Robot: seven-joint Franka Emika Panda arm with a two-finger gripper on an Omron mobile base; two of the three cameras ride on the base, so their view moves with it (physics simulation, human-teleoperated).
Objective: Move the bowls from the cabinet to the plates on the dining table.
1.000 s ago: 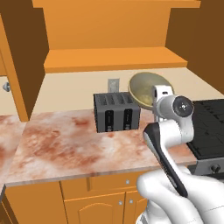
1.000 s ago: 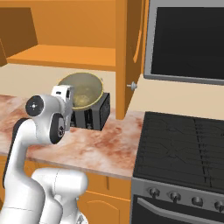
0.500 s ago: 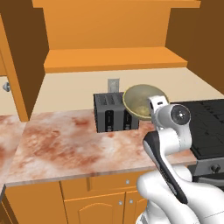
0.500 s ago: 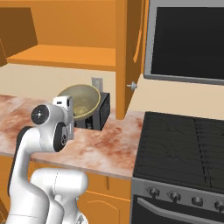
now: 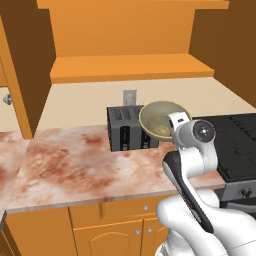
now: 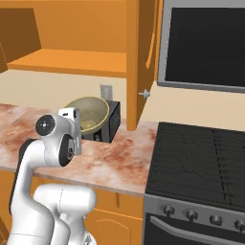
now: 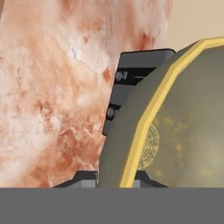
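One olive-grey bowl (image 5: 161, 118) with a yellowish rim hangs tilted on its edge just over the black toaster (image 5: 125, 131). My gripper (image 7: 116, 177) is shut on the bowl's rim (image 7: 144, 127), with the bowl (image 7: 183, 122) looming large on the right of the hand view. From the right base the bowl (image 6: 89, 114) faces the camera beside my wrist. Behind it the orange cabinet (image 5: 130, 67) stands open with a bare shelf. The other bowl, the plates and the dining table are out of view.
The toaster (image 6: 113, 119) stands on the marbled counter (image 5: 75, 160) under the cabinet. An open cabinet door (image 6: 141, 62) with a silver knob juts out beside a black stove (image 6: 201, 153). Another door (image 5: 20, 75) hangs at the left. A dark microwave (image 6: 206, 43) sits above the stove.
The arm has come down and drawn back from the cabinet, carrying the bowl lower to the level of the toaster. The bowl has stayed in the grip.
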